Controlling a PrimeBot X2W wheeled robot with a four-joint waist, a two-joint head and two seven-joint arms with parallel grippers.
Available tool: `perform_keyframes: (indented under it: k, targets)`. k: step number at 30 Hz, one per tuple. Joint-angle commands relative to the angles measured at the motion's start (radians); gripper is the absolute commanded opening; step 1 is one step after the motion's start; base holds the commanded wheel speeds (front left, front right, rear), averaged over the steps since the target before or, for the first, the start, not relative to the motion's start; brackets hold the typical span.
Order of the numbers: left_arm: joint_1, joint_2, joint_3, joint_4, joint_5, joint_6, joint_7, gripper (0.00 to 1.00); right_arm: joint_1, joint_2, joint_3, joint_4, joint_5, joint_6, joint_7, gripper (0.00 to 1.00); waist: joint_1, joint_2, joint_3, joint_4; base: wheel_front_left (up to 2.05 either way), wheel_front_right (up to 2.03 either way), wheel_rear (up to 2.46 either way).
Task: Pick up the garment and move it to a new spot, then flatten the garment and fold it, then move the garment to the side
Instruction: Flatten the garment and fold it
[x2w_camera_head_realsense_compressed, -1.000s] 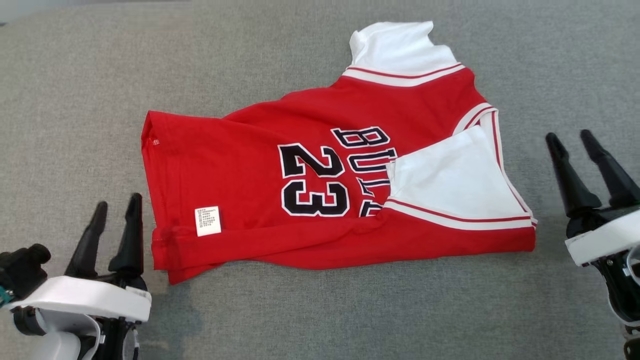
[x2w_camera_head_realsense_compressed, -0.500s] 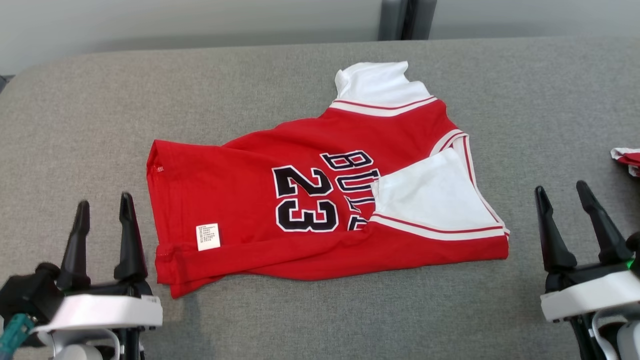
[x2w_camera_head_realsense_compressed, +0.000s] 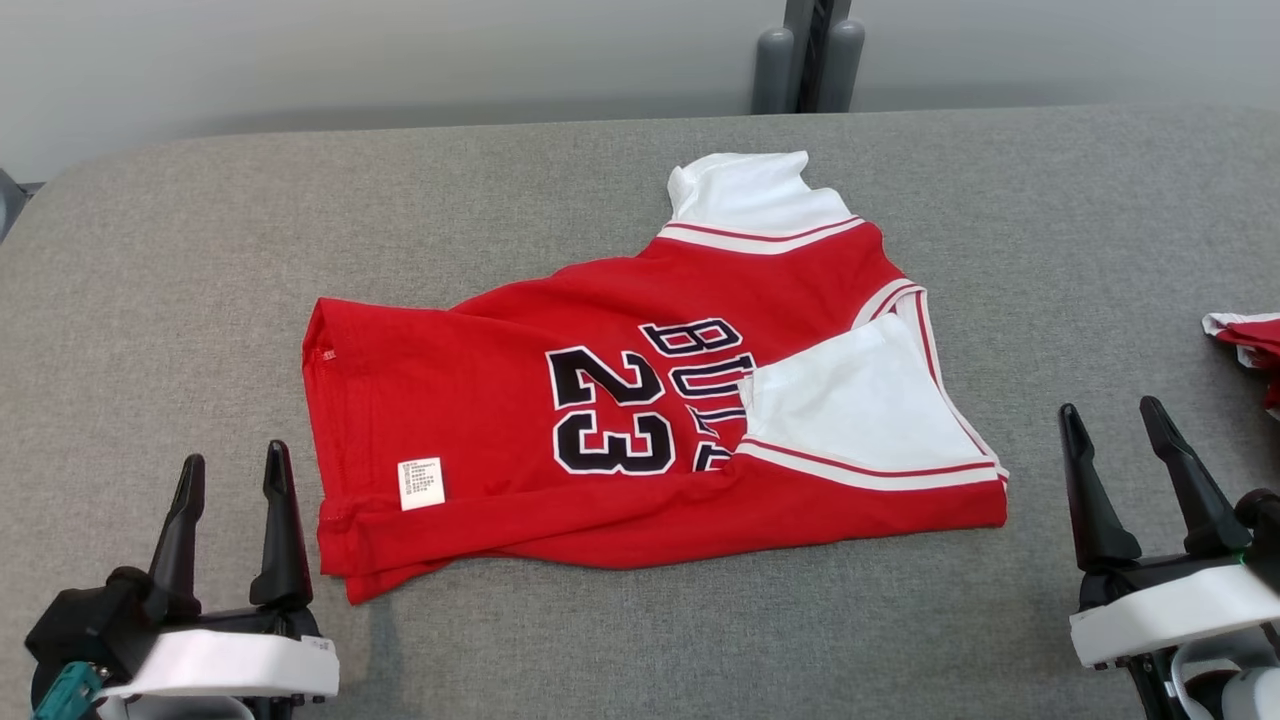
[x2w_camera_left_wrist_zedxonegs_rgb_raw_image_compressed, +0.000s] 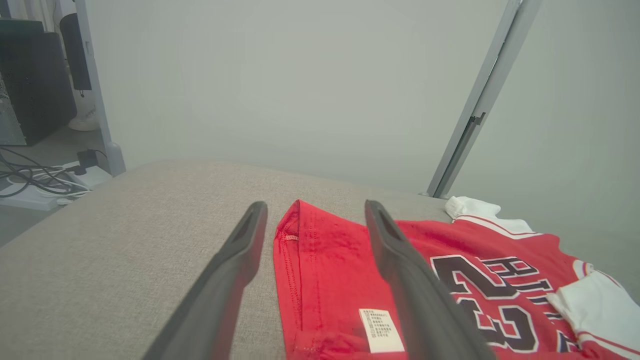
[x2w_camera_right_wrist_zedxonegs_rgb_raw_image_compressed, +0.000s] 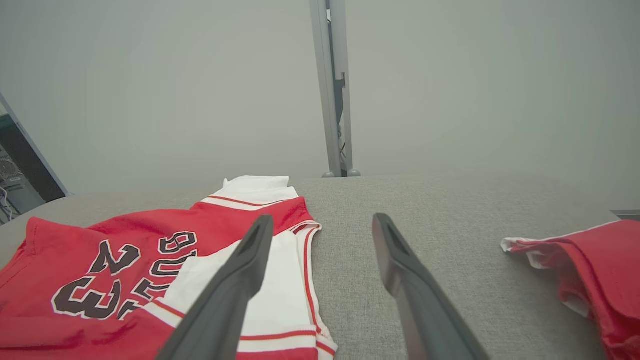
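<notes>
Surface: grey cloth-covered table (x2w_camera_head_realsense_compressed: 600, 650), pale wall behind.
Garment: red jersey shirt (x2w_camera_head_realsense_compressed: 470, 400) lies flat mid-table, hem to the left, collar end to the right, near edge folded over.
Detail: white sleeve (x2w_camera_head_realsense_compressed: 860, 400) lies folded across the "BULLS" print; "23" is in full view; small white label (x2w_camera_head_realsense_compressed: 421, 483) sits by the hem.
Left gripper (x2w_camera_head_realsense_compressed: 232, 460): just off the jersey's near hem corner, fingers spread, empty, clear of the cloth.
Right gripper (x2w_camera_head_realsense_compressed: 1108, 408): beyond the jersey's collar end, fingers spread, empty.
Other: second red-and-white cloth (x2w_camera_head_realsense_compressed: 1250, 340) right of the jersey, well apart; grey post (x2w_camera_head_realsense_compressed: 808, 50) behind the jersey.
</notes>
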Motion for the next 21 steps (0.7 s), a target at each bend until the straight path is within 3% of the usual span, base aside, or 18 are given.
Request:
perform_keyframes:
  k: [1, 11, 21]
  targets:
    - [-0.007, -0.002, 0.002, 0.02, 0.011, -0.012, -0.004, 1.0, -0.002, -0.007, -0.005, 0.002, -0.008, 0.0, 0.009, 1.0, 0.0, -0.0001, 0.002, 0.0, 0.0, 0.0, 0.0]
    - [0.034, -0.046, -0.066, 0.219, -0.029, -0.084, 0.008, 1.0, -0.023, -0.008, 0.01, 0.134, 0.004, 0.0, 0.035, 1.0, 0.0, -0.0001, 0.056, 0.024, 0.0, 0.0, 0.0]
    - [-0.057, -0.079, -0.078, 0.412, -0.112, -0.168, 0.035, 1.0, -0.091, -0.015, 0.05, 0.254, 0.032, 0.0, 0.048, 1.0, 0.0, -0.0001, 0.108, 0.047, 0.0, 0.0, 0.0]
